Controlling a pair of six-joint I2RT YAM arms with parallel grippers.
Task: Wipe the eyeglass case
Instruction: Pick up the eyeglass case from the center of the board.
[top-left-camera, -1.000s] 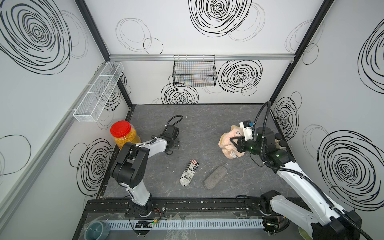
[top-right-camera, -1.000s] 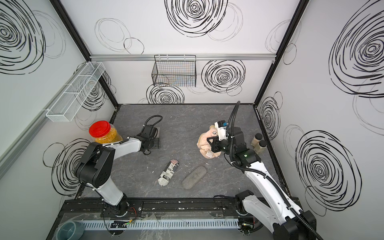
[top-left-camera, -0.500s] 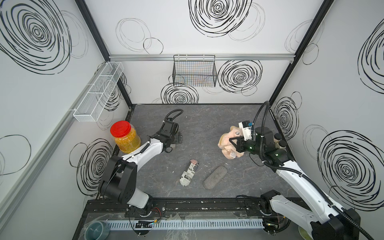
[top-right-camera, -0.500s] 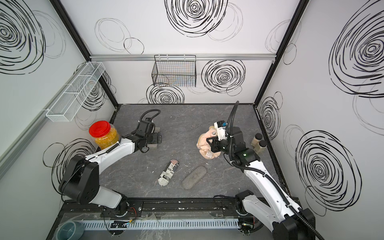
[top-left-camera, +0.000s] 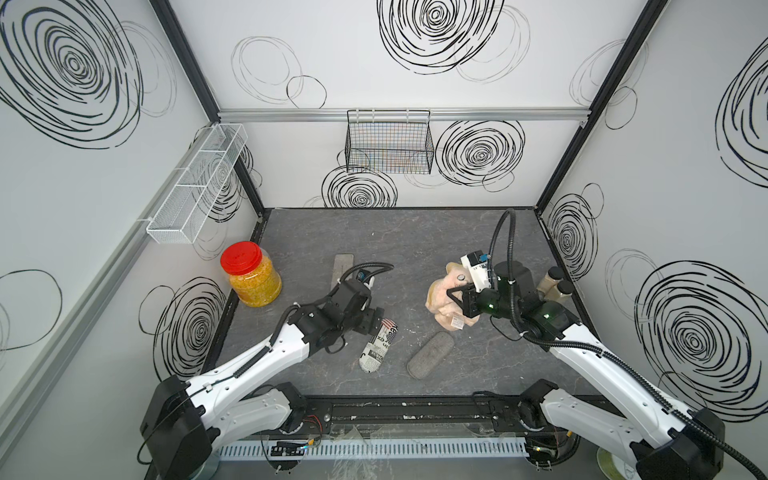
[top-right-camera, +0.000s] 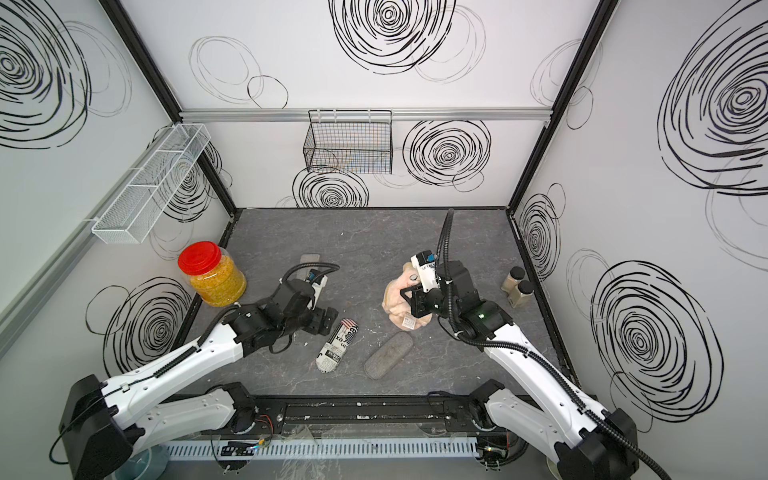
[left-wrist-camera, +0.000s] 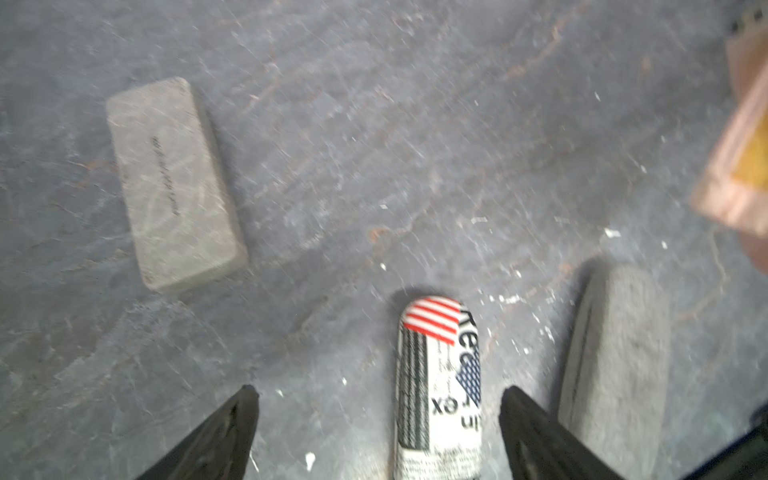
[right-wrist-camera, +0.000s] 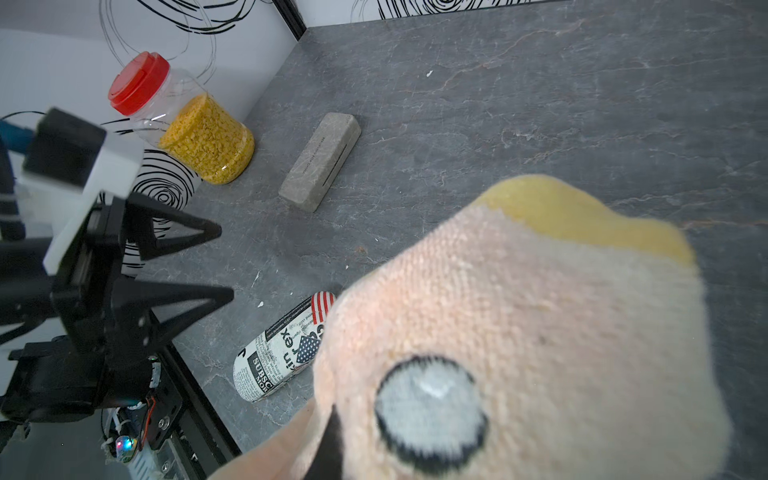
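White newsprint eyeglass case points lengthwise into the wide-open left gripper — the nearer arm — while the right gripper, clamped on pink cloth, hangs well apart from it.

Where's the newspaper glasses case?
In both top views the newspaper case lies front-middle on the table, by the left hand, left of a grey case.
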